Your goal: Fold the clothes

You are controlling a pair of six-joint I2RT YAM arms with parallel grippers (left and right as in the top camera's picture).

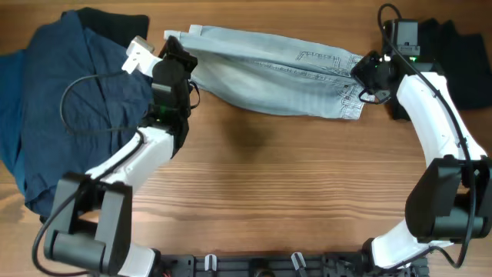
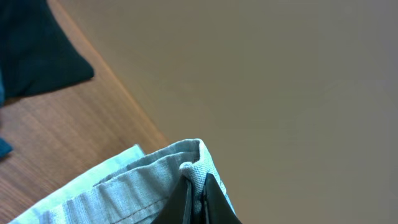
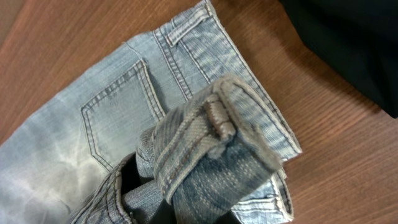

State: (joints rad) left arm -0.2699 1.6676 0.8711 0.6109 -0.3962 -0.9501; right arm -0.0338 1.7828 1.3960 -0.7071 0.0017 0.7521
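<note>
- Looking from overhead, the denim shorts (image 1: 269, 77) are stretched sideways across the far part of the worktop (image 1: 269, 185). They sit between a dark blue garment (image 1: 46, 100) on the left and a black garment (image 1: 461, 46) on the right.
- The left hand (image 1: 178, 60) is clenched on a leg hem (image 2: 186, 155). The right hand (image 1: 367, 77) is clenched on a bunched-up bit of waistband (image 3: 249, 134).
- Handling guess: denim is soft but has some body, so it's heavier and stiffer than a tee. It'll sag in the middle rather than stay taut, and it should keep a crease okay once it's laid down.
- It doesn't look slippery and it's not fragile. The thick seams are probably the best places to grab, since hems and waistband won't stretch or slide out of a pinch.
- Only the left wrist view shows how thin that grip is. It's just the rolled edge of the hem caught between the fingertips, so I'd say a hard tug could pop it free.
- Only the right wrist view shows a belt loop (image 3: 217, 118) sitting on the gathered wad. It also shows a back pocket (image 3: 115, 109) facing up on the layer lying flat underneath.
- Overhead is the only view with both ends at once. I can't tell from it how much of the middle actually rests on the wood.
</note>
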